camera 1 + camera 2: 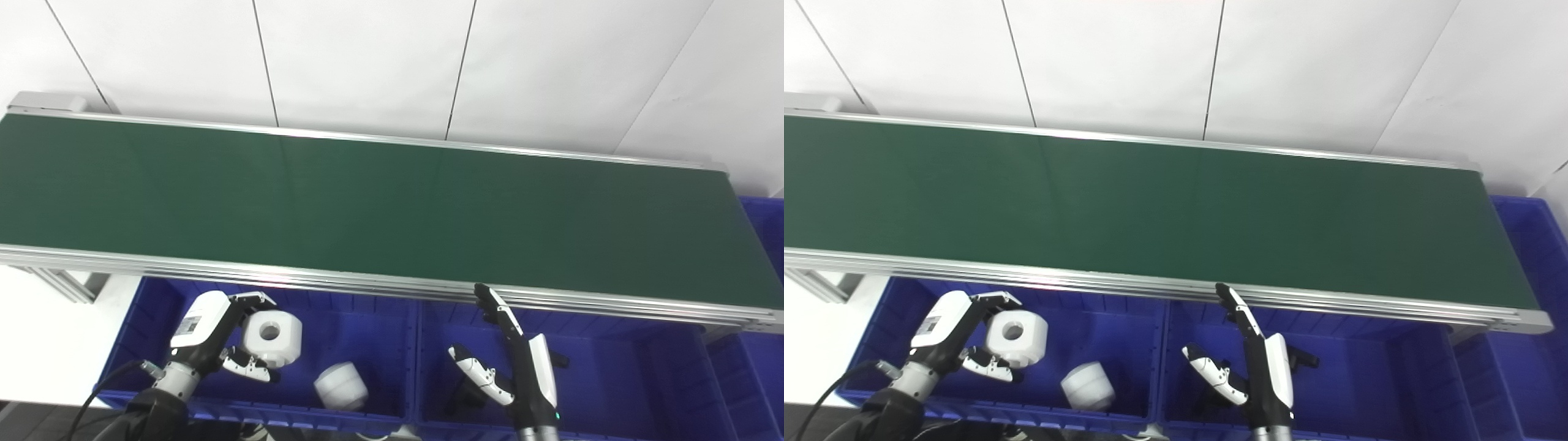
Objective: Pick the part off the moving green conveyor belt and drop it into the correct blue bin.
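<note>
White part [272, 337] up in the left hand [211, 334], off the green conveyor belt [367, 202] and hanging over the left blue bin [380, 343]. Pinched between fingers [252, 299] curled over its top edge and thumb [248, 367] pressed in from below, bore facing the camera. Grip looking thin, contact only near the rim of a smooth, rounded body, so could roll or slip out early; no great harm while over the bin, though. Second white part [340, 385] lying on this bin's floor just below and to the right, tilted on its side, which suggests the matching bin. Real danger on release: a drop from this height likely to land on or beside that resting piece and bounce toward the divider [416, 361] shared with the right blue bin [612, 367]. Opening unevenly, thumb first, could flick it sideways the same way. Left wrist raised and angled inward, forearm climbing from the bottom left corner, cable trailing behind. Right hand [508, 361] idle over the right bin, empty, fingers straight and pointing up toward the conveyor's near rail [392, 285], thumb splayed out to the left. Something dark beneath that palm, too obscured to identify. Belt bare across the visible stretch.
</note>
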